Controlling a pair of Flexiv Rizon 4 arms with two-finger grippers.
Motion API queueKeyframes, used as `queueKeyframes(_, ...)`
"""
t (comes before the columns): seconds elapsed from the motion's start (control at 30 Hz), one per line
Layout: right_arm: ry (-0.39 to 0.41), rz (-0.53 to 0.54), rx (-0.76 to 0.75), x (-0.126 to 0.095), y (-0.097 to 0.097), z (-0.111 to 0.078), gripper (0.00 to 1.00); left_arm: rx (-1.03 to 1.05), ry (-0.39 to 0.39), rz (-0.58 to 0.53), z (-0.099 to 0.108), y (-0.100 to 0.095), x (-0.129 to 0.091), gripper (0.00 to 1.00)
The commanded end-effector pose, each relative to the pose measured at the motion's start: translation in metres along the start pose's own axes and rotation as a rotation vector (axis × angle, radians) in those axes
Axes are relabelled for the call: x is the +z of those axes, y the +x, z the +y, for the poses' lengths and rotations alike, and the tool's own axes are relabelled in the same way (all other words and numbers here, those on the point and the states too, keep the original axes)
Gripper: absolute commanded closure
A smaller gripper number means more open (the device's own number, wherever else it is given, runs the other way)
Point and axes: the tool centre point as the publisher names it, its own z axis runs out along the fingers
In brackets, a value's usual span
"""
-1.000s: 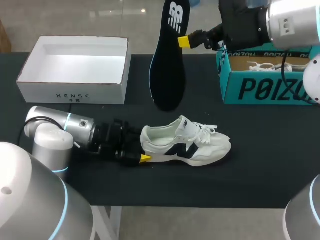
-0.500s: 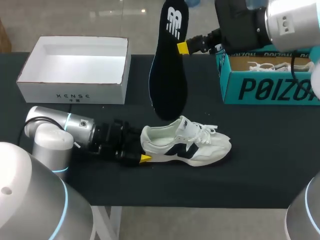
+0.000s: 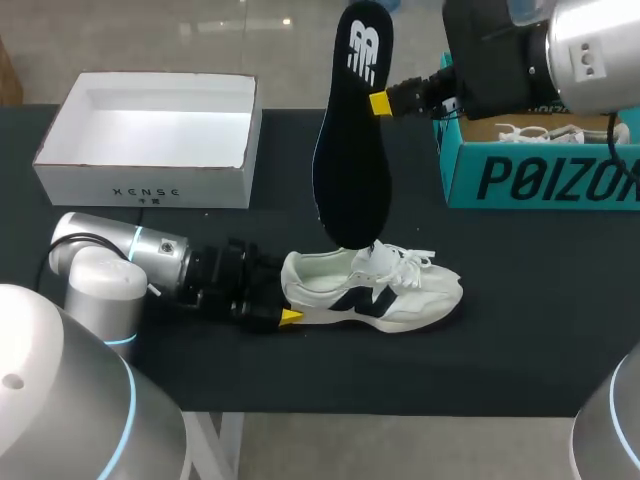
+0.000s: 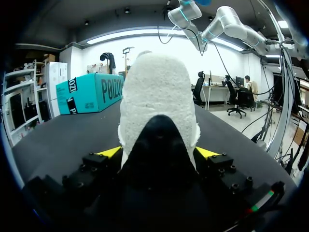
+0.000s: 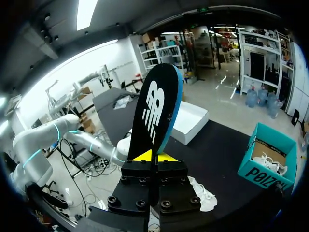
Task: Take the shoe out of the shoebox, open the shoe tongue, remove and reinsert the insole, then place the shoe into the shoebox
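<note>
White shoe (image 3: 375, 290) out, heel clamped in left fingers (image 3: 290, 317); right fingers (image 3: 380, 102) grip black insole (image 3: 352, 180); reinsertion, boxing remain.

A robotics lab, going by the left arm (image 3: 105, 268) and right arm (image 3: 590, 50) set at a black table (image 3: 500, 340).
</note>
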Motion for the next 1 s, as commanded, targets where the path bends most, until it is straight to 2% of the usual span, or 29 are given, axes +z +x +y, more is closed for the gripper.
queueKeyframes(0.03, 0.004, -0.006, 0.002, 0.001, 0.001, 0.002, 1.00, 0.001, -0.002, 0.000, 0.005, 0.000, 0.002, 1.00)
queueKeyframes(0.53, 0.004, -0.006, 0.002, 0.001, 0.001, 0.002, 1.00, 0.001, -0.002, 0.000, 0.005, 0.000, 0.002, 1.00)
queueKeyframes(0.57, 0.004, -0.006, 0.002, 0.001, 0.001, 0.002, 1.00, 0.001, -0.002, 0.000, 0.005, 0.000, 0.002, 0.56)
queueKeyframes(0.6, 0.004, -0.006, 0.002, 0.001, 0.001, 0.002, 1.00, 0.011, -0.013, -0.008, 0.005, 0.001, 0.001, 0.00)
queueKeyframes(0.67, 0.004, -0.006, 0.002, 0.001, 0.001, 0.002, 1.00, 0.008, 0.002, -0.037, 0.005, 0.003, -0.002, 0.00)
queueKeyframes(1.0, 0.004, -0.006, 0.002, 0.001, 0.001, 0.002, 1.00, 0.031, -0.039, -0.059, 0.009, 0.006, -0.010, 0.00)
